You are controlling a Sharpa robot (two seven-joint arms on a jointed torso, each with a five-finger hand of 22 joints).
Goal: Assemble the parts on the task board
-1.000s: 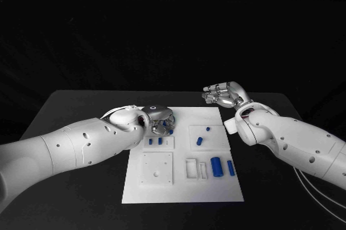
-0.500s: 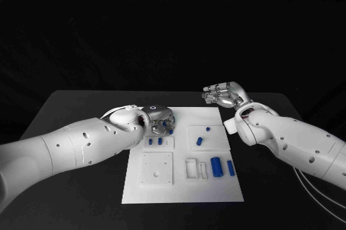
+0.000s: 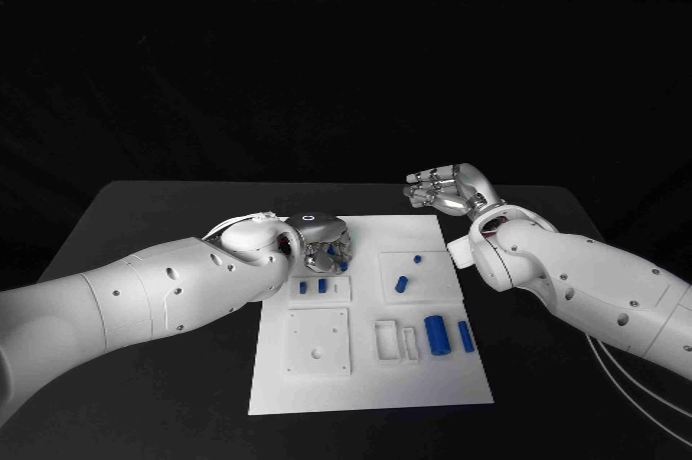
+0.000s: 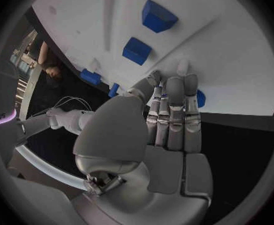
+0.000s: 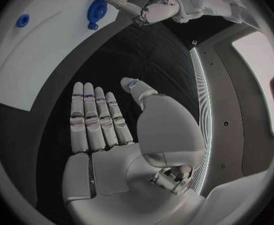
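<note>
Overhead, the head view sets the white task board (image 3: 368, 320) in the middle of the frame on the black table (image 3: 159, 205), a rectangle with raised plates and open recesses, whose long axis runs from the far edge toward the bottom of the picture. On its lower right lie two blue cylinders, a thick one (image 3: 436, 332) and a thinner one (image 3: 464, 335), both with long axes pointing up-down in the frame. Higher, right of centre, a small blue peg (image 3: 401, 281) lies tilted, and two short blue blocks (image 3: 313, 287) sit side by side left of centre. The left hand (image 3: 323, 242), shiny silver, is down over the board's upper left corner; whether it holds anything cannot be told there. The right hand (image 3: 450, 191) hangs above the table just beyond the board's upper right corner, fingers curled loosely, holding nothing.

Next, the left wrist view has the left hand's fingers (image 4: 174, 115) straight and close together, tips on the board beside a blue part (image 4: 199, 98); a grip cannot be told.

Finally, the right wrist view shows the right hand (image 5: 112, 135) flat, fingers extended, empty.
</note>
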